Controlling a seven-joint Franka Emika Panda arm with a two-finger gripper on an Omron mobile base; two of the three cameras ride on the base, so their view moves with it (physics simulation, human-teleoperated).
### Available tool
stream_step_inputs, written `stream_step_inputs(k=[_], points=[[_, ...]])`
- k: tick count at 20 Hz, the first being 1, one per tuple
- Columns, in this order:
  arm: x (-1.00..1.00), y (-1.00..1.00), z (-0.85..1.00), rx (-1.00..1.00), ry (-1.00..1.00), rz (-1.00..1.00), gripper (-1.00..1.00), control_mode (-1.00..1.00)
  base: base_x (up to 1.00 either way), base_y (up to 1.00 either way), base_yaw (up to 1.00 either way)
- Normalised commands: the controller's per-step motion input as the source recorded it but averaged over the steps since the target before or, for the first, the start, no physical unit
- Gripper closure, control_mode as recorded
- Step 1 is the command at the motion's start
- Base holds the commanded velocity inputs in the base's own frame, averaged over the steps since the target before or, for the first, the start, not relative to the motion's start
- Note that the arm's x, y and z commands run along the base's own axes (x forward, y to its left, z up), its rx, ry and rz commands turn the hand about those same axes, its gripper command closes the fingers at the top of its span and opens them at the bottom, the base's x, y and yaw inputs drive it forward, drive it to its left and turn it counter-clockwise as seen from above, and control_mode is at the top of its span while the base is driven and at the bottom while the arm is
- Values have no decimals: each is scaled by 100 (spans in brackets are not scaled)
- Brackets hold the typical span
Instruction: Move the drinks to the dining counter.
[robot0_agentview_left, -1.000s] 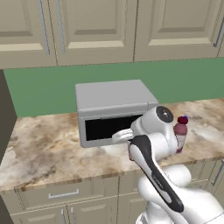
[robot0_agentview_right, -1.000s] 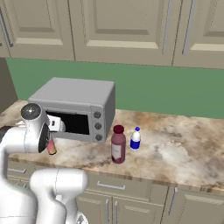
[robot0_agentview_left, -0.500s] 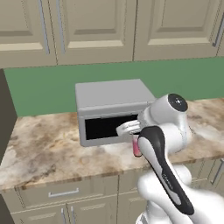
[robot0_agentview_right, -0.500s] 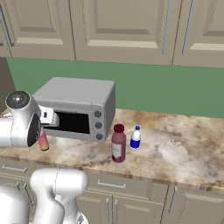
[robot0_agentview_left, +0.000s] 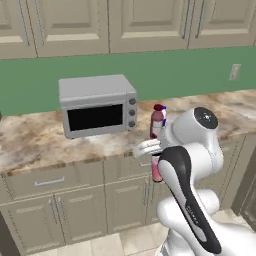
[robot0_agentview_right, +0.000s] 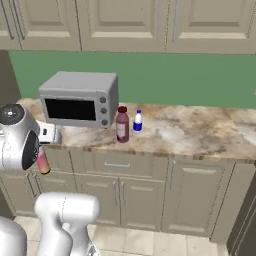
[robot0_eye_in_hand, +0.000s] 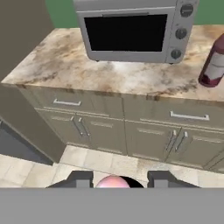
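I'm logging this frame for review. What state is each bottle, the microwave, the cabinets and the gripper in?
pink bottle: held upright in the gripper, off the counter.
maroon bottle: upright on the counter, capped.
white-and-blue bottle: upright on the counter, beside the maroon one.
microwave: door shut.
cabinet drawers: shut.
gripper: shut on the pink bottle.

Glossy white rounded arm segments; dark joint bands; round grey cap discs; small dark finger tips.
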Motion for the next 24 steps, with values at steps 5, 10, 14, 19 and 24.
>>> stream_step_inputs(k=[5,10,14,19,24], points=[[0,0,0,0,0,0,100,100,-6,-46,-81],[0,0,0,0,0,0,100,100,0,-31,-90],[0,0,0,0,0,0,100,100,0,-22,-92],[0,0,0,0,0,0,100,100,0,0,-99],[0,0,0,0,0,0,100,100,0,0,-100]])
